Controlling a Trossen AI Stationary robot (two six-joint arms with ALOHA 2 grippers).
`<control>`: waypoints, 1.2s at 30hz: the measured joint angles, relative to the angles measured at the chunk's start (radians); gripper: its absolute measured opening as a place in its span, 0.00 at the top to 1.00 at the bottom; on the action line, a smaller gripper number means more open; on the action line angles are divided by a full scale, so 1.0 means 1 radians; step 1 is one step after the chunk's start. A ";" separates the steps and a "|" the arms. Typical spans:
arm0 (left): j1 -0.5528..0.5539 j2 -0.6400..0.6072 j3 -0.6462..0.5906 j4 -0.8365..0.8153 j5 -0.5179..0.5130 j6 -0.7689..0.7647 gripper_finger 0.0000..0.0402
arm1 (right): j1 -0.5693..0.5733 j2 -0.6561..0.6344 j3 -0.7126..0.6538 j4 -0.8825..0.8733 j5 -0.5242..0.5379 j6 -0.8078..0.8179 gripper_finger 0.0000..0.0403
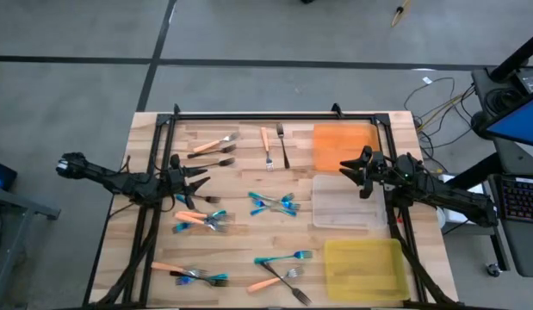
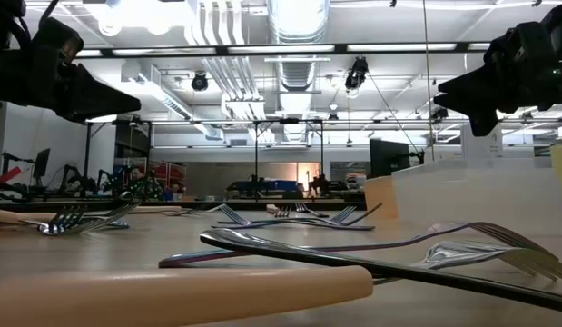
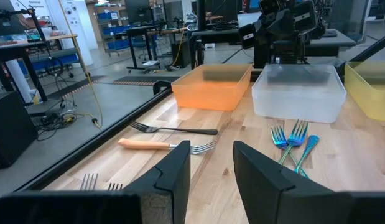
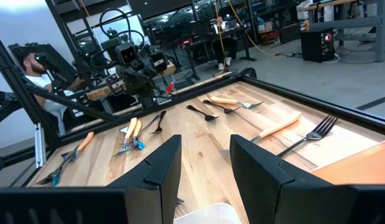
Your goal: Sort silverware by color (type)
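Several slim forks with orange, blue or dark handles lie flat and scattered on the wooden table (image 1: 240, 185). Three blue forks (image 1: 275, 204) cross at the middle. An orange fork (image 3: 161, 145) and a dark fork (image 3: 173, 129) lie ahead of my left gripper (image 1: 202, 185), which hovers open over the table's left part, above a mixed cluster (image 1: 201, 220). My right gripper (image 1: 352, 172) hovers open at the right, where the orange tray (image 1: 343, 142) meets the clear tray (image 1: 345, 207). Both grippers hang clear of the table in the low view, the left (image 2: 81, 91) and the right (image 2: 498, 86).
A yellow tray (image 1: 363, 267) sits at the near right corner. More forks lie near the far edge (image 1: 275, 146), near the near-left corner (image 1: 193, 274) and near the near edge (image 1: 283, 269). A black frame (image 1: 275, 114) rims the table. A person (image 4: 37, 68) sits beyond the left side.
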 joint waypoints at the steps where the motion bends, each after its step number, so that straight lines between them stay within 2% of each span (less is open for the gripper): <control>1: 0.000 0.000 0.000 0.000 0.000 0.000 0.74 | 0.000 0.000 0.000 0.000 0.000 0.000 0.68; 27: 0.000 0.000 0.000 0.000 0.000 0.000 0.74 | 0.000 0.000 0.000 0.038 0.028 -0.027 0.68; 31: 0.000 0.000 0.000 0.000 0.000 0.000 0.74 | -0.001 0.000 0.000 0.061 0.028 0.074 0.68; 36: 0.000 0.000 0.000 0.000 0.000 0.000 0.74 | -0.001 0.000 0.000 0.140 0.026 0.117 0.68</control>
